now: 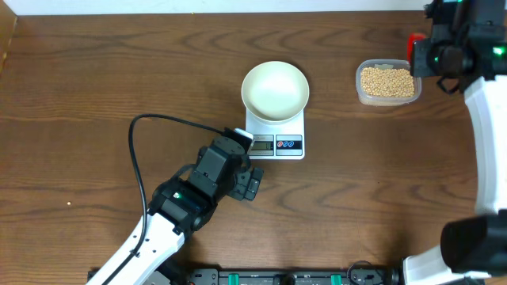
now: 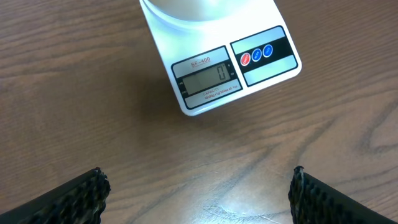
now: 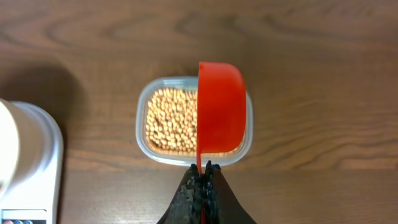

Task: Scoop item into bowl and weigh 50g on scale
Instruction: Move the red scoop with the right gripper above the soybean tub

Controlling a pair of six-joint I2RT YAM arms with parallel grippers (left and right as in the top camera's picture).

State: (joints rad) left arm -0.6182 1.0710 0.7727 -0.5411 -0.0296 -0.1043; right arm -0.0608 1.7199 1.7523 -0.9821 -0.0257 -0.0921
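nearest the robot, the left pincer hangs low over the dark wood-grain bench. its two black fingers are spread wide with nothing between them, just in front of the small white rectangular digital scale, whose grey display shows 0. on the scale sits the round plain white bowl, which looks empty from overhead. farther off to the right, well apart from the scale, the clear rounded-rectangular plastic tub holds the small round pale tan beans, a loose heap covering most of its floor. the right pincer is clamped tight on the thin handle of a red plastic scoop, whose cup hangs over the tub's right half; whether it carries beans cannot be told. the beans look hard, smooth and light, likely to roll and bounce, so they cannot be pinched and the scoop must take them, kept level. the stiff scoop is best held by its handle end, as it is.
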